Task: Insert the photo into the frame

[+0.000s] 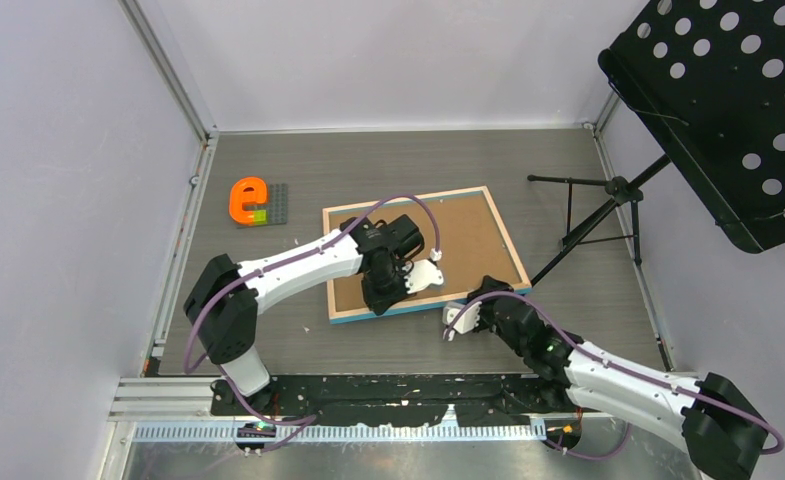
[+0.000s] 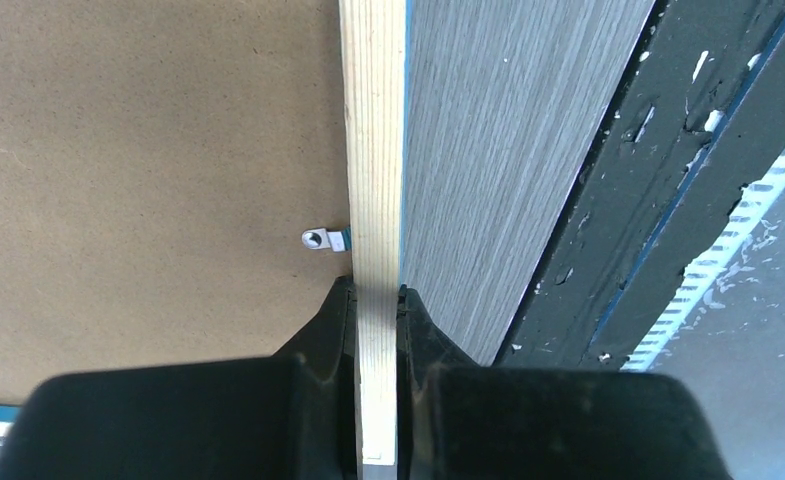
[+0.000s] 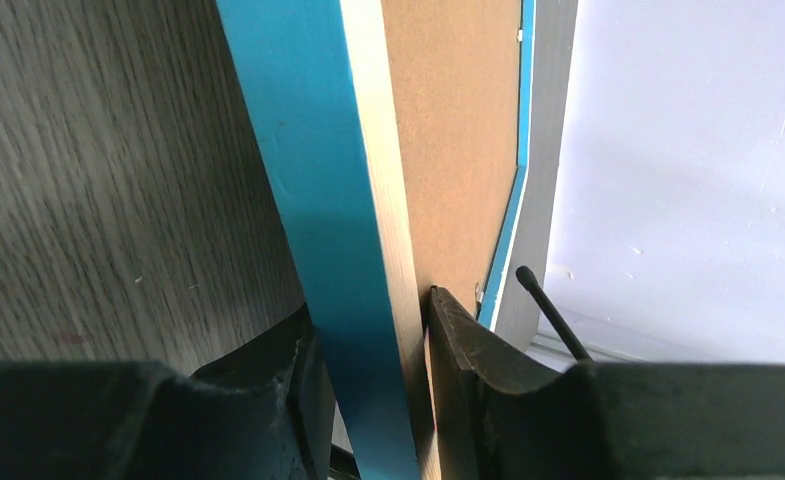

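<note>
Grey wood-grain table (image 1: 528,160) below us, and the frame (image 1: 408,199) lies face down, brown backing board (image 1: 468,240) up. Our left gripper (image 2: 376,296) is clenched on its pale wooden rail, a metal tab (image 2: 325,239) just past one fingertip. Our right gripper (image 3: 368,330) pinches the same rail, blue face against one finger.
</note>
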Motion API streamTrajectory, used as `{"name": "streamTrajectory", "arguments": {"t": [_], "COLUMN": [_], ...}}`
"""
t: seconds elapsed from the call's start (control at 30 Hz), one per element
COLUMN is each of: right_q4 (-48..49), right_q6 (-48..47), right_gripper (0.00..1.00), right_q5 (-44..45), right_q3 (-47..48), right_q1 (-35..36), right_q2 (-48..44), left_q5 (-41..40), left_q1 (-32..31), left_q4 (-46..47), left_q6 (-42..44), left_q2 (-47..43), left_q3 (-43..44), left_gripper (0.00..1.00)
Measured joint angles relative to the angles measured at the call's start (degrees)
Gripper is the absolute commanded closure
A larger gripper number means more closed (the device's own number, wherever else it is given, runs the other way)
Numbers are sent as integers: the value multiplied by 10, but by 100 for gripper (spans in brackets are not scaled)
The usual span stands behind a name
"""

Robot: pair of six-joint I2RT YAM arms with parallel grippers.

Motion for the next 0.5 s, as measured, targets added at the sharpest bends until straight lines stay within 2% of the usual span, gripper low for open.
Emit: {"name": "streamTrajectory", "arguments": {"t": [0.07,0.2,0.23,0.27,0.5], "right_q4": [-11,-31,-38,-44,-110], "right_q6": [0,1,3,5,27], "right_gripper": [94,94,94,94,94], "right_q5": [0,-2,-2,-4,-21], "right_q3": [0,5,11,19,84], "right_q1": [0,0,0,0,0], "right_q2": [-10,-25,-26,-26,-20], "left_q5": [1,-2,-4,-6,-22], "left_q1": [3,11,15,19,68], "left_q4": [0,5,6,7,9], "left_q6": [0,2,1,1,-4], "left_q2": [-1,-8,-10,-14,-65], "left_q3": [0,0,0,0,25], "left_gripper": [65,13,4,1,0]}}
